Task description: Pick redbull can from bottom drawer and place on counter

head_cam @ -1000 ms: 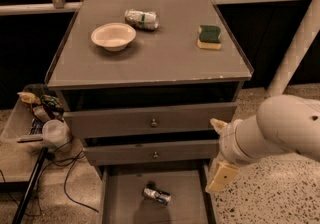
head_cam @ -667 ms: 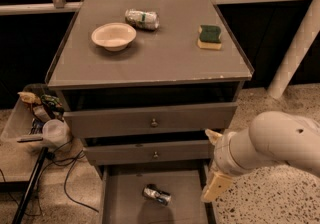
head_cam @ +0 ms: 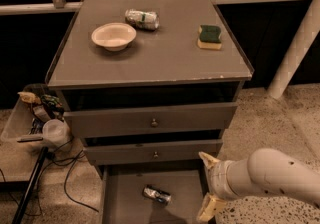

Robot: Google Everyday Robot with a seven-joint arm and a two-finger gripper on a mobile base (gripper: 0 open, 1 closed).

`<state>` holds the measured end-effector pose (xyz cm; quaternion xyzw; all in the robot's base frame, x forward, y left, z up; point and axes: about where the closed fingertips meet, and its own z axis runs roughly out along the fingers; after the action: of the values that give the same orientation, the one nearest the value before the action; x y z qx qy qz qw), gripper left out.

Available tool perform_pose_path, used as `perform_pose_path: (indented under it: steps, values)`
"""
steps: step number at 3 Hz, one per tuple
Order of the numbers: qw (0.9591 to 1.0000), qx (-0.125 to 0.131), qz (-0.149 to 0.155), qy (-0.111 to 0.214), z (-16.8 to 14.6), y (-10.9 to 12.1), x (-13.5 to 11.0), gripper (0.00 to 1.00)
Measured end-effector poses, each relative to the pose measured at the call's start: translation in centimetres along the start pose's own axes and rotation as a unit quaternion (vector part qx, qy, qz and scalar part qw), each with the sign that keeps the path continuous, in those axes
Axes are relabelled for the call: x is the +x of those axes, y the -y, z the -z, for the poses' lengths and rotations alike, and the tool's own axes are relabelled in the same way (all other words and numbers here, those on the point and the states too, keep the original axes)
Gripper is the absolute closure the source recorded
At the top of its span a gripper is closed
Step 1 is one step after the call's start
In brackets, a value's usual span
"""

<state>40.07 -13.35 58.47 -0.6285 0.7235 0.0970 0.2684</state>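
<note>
Held gripper (head_cam: 206, 184) spread, empty, at right edge of bottom drawer (head_cam: 125, 200); judged redbull can (head_cam: 156, 194) light, slick, dentable (lying sideways): best pinched mid-body.

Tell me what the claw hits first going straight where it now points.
Likely the redbull can in the bottom drawer. The claw, open at the drawer's right edge, points across the drawer toward it; depth is unclear, so it might pass above the can.
</note>
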Motion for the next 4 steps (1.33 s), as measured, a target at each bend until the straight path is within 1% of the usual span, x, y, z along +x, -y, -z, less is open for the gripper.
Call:
perform_pose_path:
  steps: [1, 2, 3, 4]
  values:
    - [0.9993, -0.013, -0.001, 0.035, -4.8, -0.4, 2.4, 0.00]
    - [0.9978, -0.025, -0.025, 0.056, -9.1, 0.0, 4.4, 0.00]
    - [0.9933, -0.039, -0.078, 0.076, -14.2, 1.2, 6.7, 0.00]
    - [0.9933, -0.039, -0.078, 0.076, -14.2, 1.1, 6.7, 0.00]
